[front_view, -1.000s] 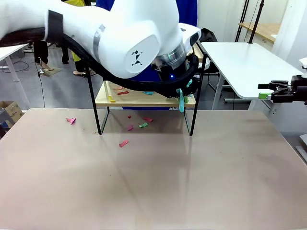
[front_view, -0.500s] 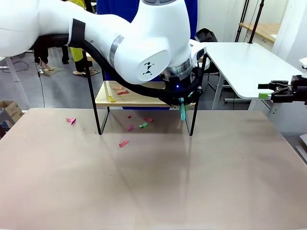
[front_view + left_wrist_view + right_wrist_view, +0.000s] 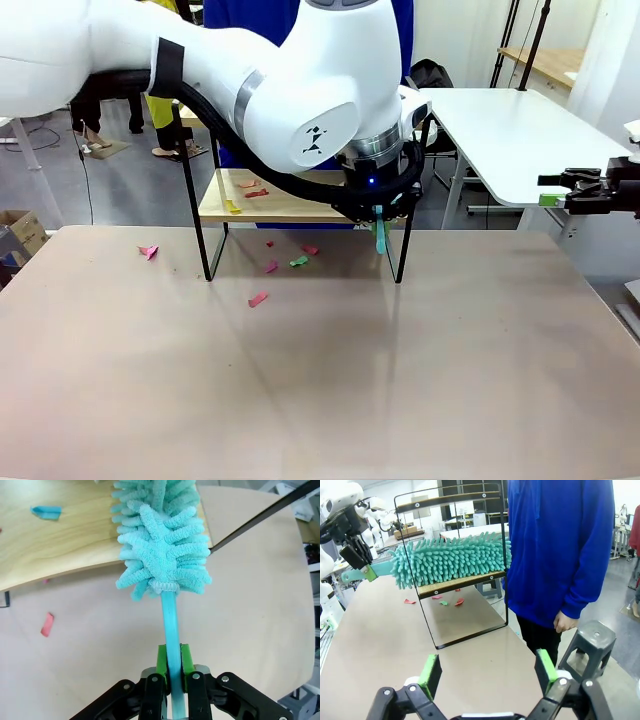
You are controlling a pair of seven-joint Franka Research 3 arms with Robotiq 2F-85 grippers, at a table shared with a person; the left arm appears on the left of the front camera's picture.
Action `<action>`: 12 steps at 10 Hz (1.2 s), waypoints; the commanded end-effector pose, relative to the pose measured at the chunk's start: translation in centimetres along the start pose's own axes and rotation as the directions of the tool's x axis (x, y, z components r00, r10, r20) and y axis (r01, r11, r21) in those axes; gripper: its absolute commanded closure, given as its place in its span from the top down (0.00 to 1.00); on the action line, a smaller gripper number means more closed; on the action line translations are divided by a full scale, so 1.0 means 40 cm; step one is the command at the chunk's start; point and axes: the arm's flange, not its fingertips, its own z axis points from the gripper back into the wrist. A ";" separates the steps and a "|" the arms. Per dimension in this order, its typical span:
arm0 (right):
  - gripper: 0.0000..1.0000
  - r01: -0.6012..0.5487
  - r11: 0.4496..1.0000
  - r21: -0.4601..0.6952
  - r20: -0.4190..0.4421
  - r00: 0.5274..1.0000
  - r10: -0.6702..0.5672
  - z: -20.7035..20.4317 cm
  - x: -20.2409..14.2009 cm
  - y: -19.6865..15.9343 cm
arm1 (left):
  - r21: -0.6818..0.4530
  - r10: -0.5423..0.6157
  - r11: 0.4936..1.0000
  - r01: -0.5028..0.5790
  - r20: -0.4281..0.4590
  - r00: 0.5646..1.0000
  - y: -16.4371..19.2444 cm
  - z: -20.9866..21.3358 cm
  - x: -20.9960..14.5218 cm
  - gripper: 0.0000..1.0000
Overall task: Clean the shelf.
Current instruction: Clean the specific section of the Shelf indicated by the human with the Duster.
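The shelf [image 3: 290,209] stands at the table's far side, with light boards in a black frame. My left gripper [image 3: 383,212] is at its right end, shut on the teal handle of a fluffy teal duster [image 3: 162,540]. In the left wrist view the green pads [image 3: 161,661] clamp the handle and the duster head lies over the board's [image 3: 65,545] edge. From the right wrist camera the duster [image 3: 450,557] lies along the lower board [image 3: 465,582]. My right gripper [image 3: 575,192] hangs open off the table's right side, far from the shelf.
Coloured paper scraps lie on the lower board [image 3: 256,192] and on the table under and in front of the shelf [image 3: 258,298], one farther left [image 3: 149,250]. A person in a blue top [image 3: 560,545] stands behind the shelf beside a grey stool [image 3: 592,640].
My left arm has come down a little and turned at the wrist, carrying the duster along the shelf's right end. The right arm has stayed still.
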 end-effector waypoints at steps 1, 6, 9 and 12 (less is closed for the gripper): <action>1.00 -0.007 1.000 -0.005 -0.002 1.000 0.007 -0.004 0.007 0.010 | 0.073 -0.008 0.997 0.010 -0.024 1.000 0.063 0.003 0.004 0.13; 1.00 -0.007 1.000 -0.005 -0.002 1.000 0.007 -0.004 0.007 0.010 | 0.222 0.108 0.971 -0.092 -0.063 0.992 0.343 0.002 -0.014 0.13; 1.00 -0.007 1.000 -0.005 -0.002 1.000 0.007 -0.004 0.007 0.010 | 0.366 0.139 0.924 -0.110 -0.055 0.989 0.498 0.027 -0.029 0.13; 1.00 -0.007 1.000 -0.005 -0.002 1.000 0.007 -0.004 0.007 0.010 | 0.512 0.143 0.851 -0.120 -0.006 0.990 0.596 0.081 -0.040 0.13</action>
